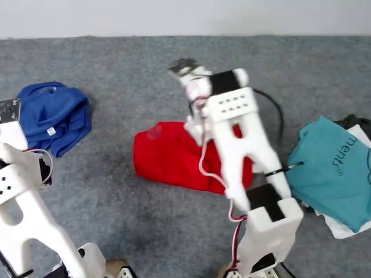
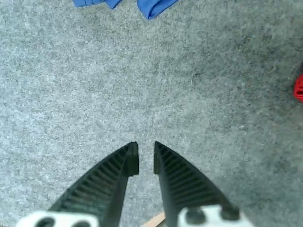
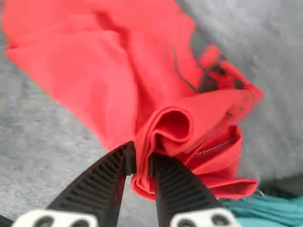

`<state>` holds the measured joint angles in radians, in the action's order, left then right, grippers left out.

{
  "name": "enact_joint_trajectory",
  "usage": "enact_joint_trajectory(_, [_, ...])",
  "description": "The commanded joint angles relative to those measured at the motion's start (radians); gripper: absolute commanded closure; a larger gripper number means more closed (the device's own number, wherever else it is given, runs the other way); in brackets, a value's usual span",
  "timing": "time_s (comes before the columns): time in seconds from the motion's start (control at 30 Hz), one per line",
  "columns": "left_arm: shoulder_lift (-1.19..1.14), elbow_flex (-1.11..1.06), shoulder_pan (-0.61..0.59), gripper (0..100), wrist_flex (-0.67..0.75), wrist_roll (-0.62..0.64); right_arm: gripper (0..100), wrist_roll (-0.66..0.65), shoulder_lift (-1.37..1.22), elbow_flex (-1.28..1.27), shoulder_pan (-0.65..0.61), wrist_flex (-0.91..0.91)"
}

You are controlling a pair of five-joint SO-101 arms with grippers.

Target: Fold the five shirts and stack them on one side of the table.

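The right gripper (image 3: 139,161) has its ribbed black fingers pinched on a rolled edge of the crumpled red cotton shirt (image 3: 109,71), and the cloth bunches into a thick loop just past the tips. The bite looks narrow and seems to take in more than one layer. I judge the fold will go best if the arm lifts only enough to free that edge from the grey felt-like table cover (image 1: 116,220). It should then carry the edge low and straight across the shirt's body, so the rest drags flat rather than swings. Releasing only once the edge lies on the cloth should avoid a lopsided heap. In the high view the red shirt sits mid-table, partly under the right arm. It is well apart from the bunched blue shirt (image 1: 55,116) at one side and nearer the teal printed shirt (image 1: 330,174), which lies atop a white garment (image 1: 342,229) at the other. The left gripper (image 2: 146,158) hangs over bare cover with its fingers a narrow gap apart, gripping nothing. It could pin the shirt if the cloth slides.
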<state>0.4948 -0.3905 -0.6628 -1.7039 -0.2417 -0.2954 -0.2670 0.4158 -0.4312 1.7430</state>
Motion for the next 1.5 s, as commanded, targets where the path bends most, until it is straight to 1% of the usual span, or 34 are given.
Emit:
enact_joint_trajectory(0.0, [0.015,0.005,0.006,93,0.006,0.0,98.7,0.038,0.018,0.012,-0.061,-0.05])
enact_joint_trajectory(0.2, [0.015,0.004,0.006,93,0.006,0.0,98.7,0.069,-0.062,0.014,-0.122,-0.134])
enact_joint_trajectory(0.33, [0.017,-0.007,0.006,93,0.008,0.0,98.7,0.107,-0.137,0.018,-0.15,-0.243])
enact_joint_trajectory(0.47, [0.02,-0.047,0.006,93,0.032,-0.002,98.7,0.141,-0.154,0.018,-0.185,-0.337])
enact_joint_trajectory(0.63, [0.015,-0.061,0.006,93,0.044,-0.002,98.7,0.141,-0.147,0.031,-0.225,-0.367])
enact_joint_trajectory(1.0, [0.015,-0.061,0.006,93,0.044,-0.002,98.7,0.143,-0.157,0.061,-0.246,-0.423])
enact_joint_trajectory(1.17, [0.015,-0.061,0.006,93,0.044,-0.002,98.7,0.143,-0.16,0.057,-0.265,-0.495])
enact_joint_trajectory(1.3, [0.015,-0.061,0.006,93,0.044,-0.002,98.7,0.143,-0.209,0.057,-0.292,-0.532])
enact_joint_trajectory(1.47, [0.017,-0.061,0.006,93,0.044,-0.002,97.6,0.14,-0.295,0.061,-0.325,-0.533])
